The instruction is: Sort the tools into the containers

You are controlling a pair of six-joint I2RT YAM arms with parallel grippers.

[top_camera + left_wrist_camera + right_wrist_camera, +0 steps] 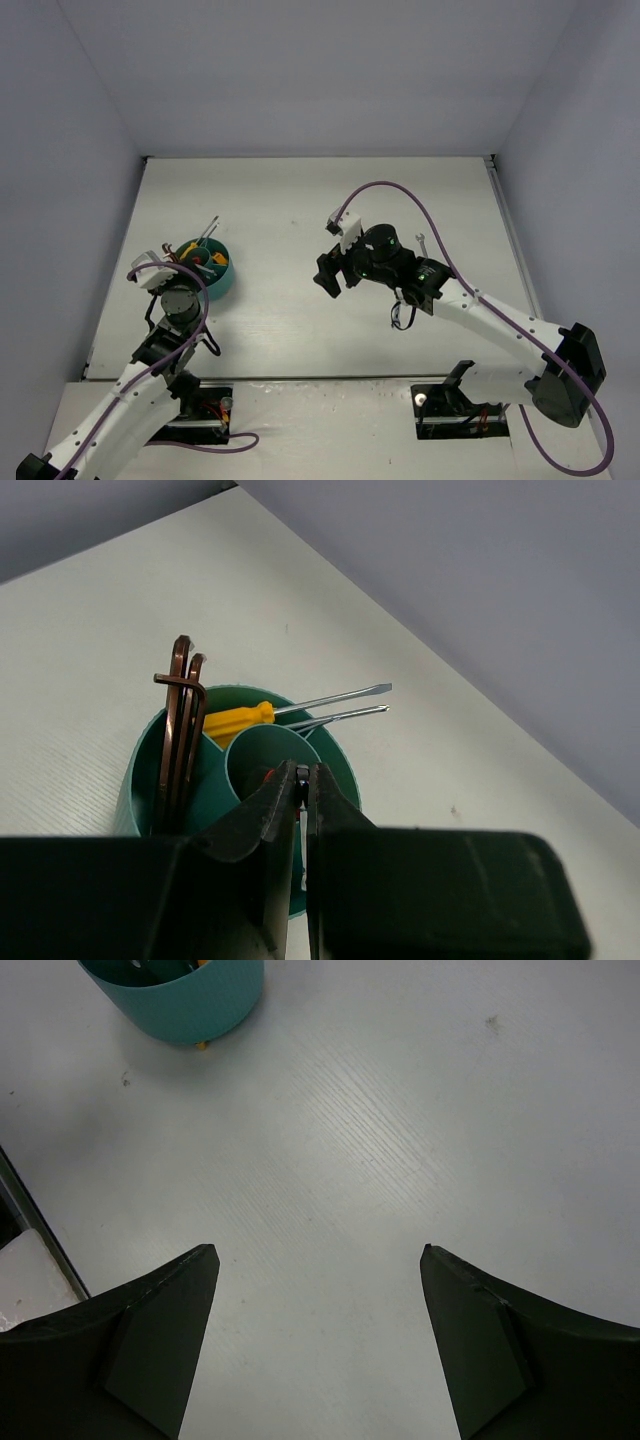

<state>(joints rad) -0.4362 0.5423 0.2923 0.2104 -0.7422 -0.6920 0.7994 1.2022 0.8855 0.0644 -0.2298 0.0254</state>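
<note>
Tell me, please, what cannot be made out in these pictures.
- Left wrist view: the shut left gripper hides the teal bowl's near compartments.
- Right wrist view: the top edge cuts off the bowl, contents mostly unseen.
- Top view: the bowl's tools are too small to show fine detail, as is the silver item beside the right arm.

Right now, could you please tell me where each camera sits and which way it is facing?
Top external: above and behind the robot, looking down on the table; both arms show, left hand at the teal bowl.
Left wrist: looks past its shut fingers into the bowl holding hex keys and screwdrivers.
Right wrist: looks down at the table between the open fingers of the right hand.
Shared: all three show the bowl.
</note>
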